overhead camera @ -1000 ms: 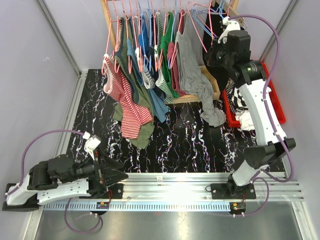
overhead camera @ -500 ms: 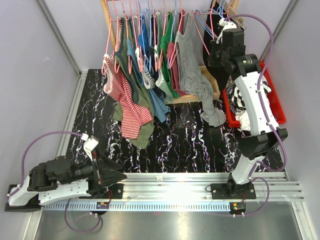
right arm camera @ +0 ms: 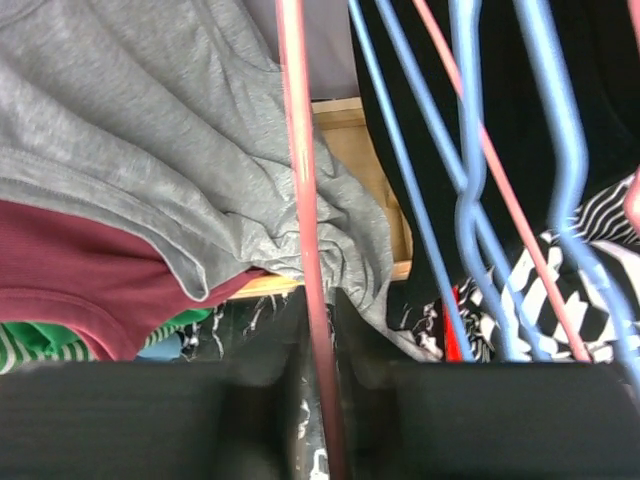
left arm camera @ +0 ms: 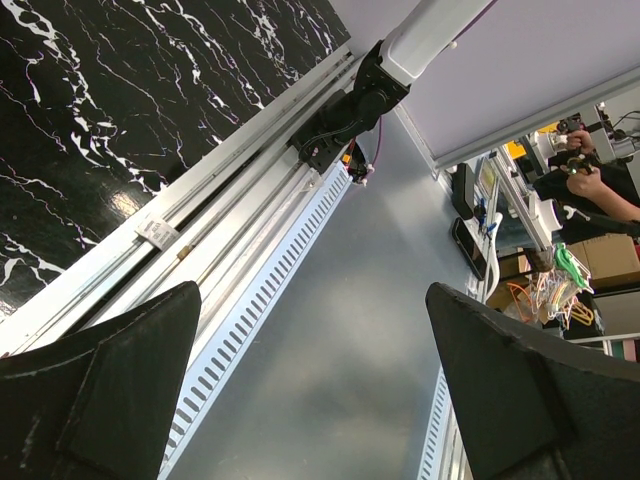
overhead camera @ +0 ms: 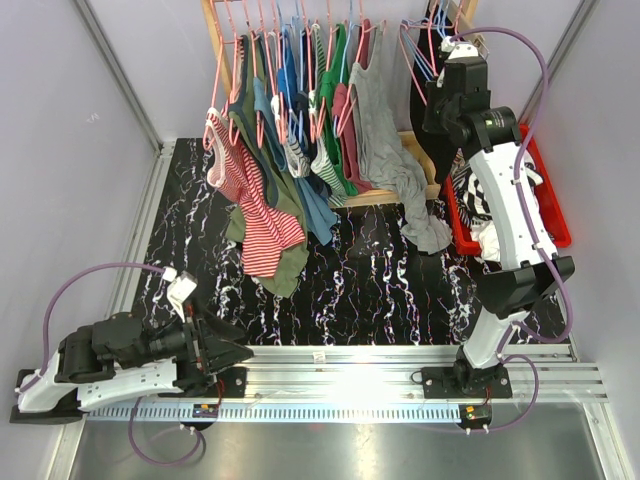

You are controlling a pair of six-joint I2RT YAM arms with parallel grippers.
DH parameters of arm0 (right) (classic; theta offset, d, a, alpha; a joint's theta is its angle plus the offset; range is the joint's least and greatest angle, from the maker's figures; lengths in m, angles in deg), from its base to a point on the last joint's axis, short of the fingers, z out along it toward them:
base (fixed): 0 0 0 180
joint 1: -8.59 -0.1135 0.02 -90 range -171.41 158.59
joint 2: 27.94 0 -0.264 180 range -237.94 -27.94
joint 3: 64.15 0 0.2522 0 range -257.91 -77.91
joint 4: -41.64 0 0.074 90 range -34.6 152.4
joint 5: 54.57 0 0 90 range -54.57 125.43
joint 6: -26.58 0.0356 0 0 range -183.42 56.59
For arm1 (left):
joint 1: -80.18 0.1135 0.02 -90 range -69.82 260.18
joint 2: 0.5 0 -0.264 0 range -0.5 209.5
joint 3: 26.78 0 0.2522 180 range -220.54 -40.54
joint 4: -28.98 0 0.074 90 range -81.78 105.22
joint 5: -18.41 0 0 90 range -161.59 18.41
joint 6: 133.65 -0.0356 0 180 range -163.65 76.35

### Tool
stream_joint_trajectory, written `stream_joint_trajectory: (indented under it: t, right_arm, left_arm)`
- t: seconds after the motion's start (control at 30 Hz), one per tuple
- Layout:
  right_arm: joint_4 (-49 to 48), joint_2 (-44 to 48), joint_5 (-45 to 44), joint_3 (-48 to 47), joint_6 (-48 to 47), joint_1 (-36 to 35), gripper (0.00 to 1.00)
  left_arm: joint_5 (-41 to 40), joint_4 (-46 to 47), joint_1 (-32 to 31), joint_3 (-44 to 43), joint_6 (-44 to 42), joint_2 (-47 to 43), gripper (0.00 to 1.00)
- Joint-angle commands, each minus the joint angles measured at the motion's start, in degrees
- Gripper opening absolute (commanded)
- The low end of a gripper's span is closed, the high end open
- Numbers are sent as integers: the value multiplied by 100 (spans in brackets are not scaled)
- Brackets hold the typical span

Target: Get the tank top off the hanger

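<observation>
A grey tank top (overhead camera: 385,150) hangs on a pink hanger at the right end of the row of clothes, its hem reaching down to the black marble table. In the right wrist view the grey tank top (right arm camera: 150,150) fills the upper left, and the pink hanger (right arm camera: 303,200) runs straight down between the two jaws. My right gripper (overhead camera: 443,75) is up at the rack beside the grey top, and its jaws (right arm camera: 320,335) are opening around the pink hanger wire. My left gripper (overhead camera: 232,352) rests low at the near left, open and empty (left arm camera: 310,330).
A wooden rack (overhead camera: 215,40) carries several tank tops on pink and blue hangers, with a red striped one (overhead camera: 262,215) at the left. Empty blue hangers (right arm camera: 470,200) hang behind my right gripper. A red bin (overhead camera: 556,215) with clothes stands at the right.
My right arm has moved down and sideways toward the rack's right end, bringing the pink hanger along. The left arm has not moved.
</observation>
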Motion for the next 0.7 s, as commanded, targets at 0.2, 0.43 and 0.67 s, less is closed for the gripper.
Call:
stream_joint_trajectory:
  t: [0.2, 0.43, 0.67]
  right_arm:
    - [80, 879, 365, 131, 311, 52, 71]
    - [-51, 2757, 1972, 2507, 1163, 0, 100]
    - [-913, 3974, 2864, 4307, 1770, -1228, 100]
  left_arm:
    - [94, 391, -27, 1, 3, 109, 99]
    - [111, 654, -27, 36, -146, 338, 99]
    - [112, 725, -36, -17, -296, 751, 99]
